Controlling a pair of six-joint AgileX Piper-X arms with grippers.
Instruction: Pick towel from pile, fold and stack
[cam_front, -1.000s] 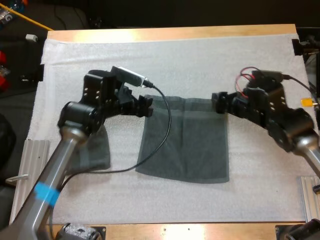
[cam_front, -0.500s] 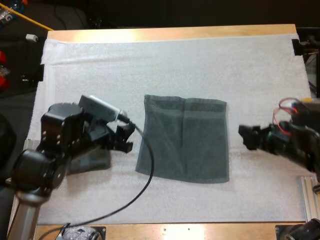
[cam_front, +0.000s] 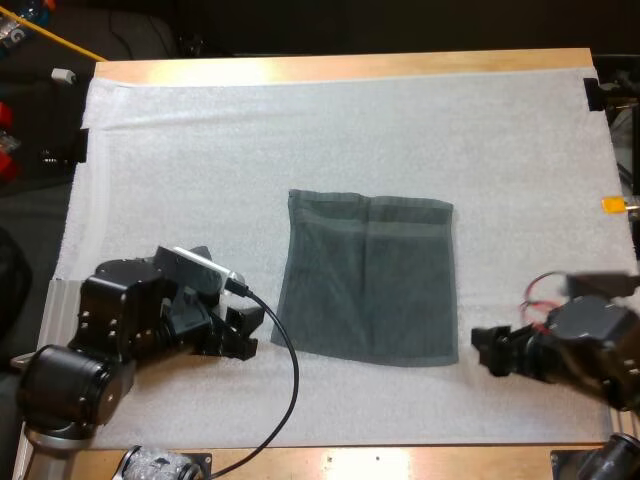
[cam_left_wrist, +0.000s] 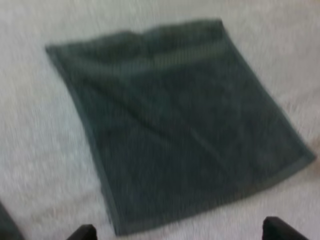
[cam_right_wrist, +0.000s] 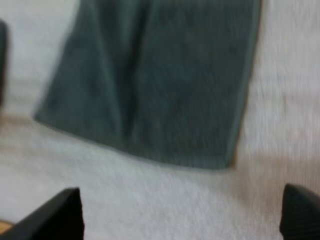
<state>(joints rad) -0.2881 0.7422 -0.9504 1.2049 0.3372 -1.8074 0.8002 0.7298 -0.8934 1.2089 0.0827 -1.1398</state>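
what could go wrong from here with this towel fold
The towel lies slightly skewed, its left edge slanting, so a fold may end with edges misaligned. The left end effector and right end effector are open beside its near corners, apart from the cloth; an uneven or shallow grasp might catch the mat or miss a corner.

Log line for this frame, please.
towel: flat on mat | left gripper: open, beside near-left corner | right gripper: open, beside near-right corner

You see the towel flat on the middle of the mat. Your left gripper sits beside its near left corner and your right gripper beside its near right corner, both apart from it.
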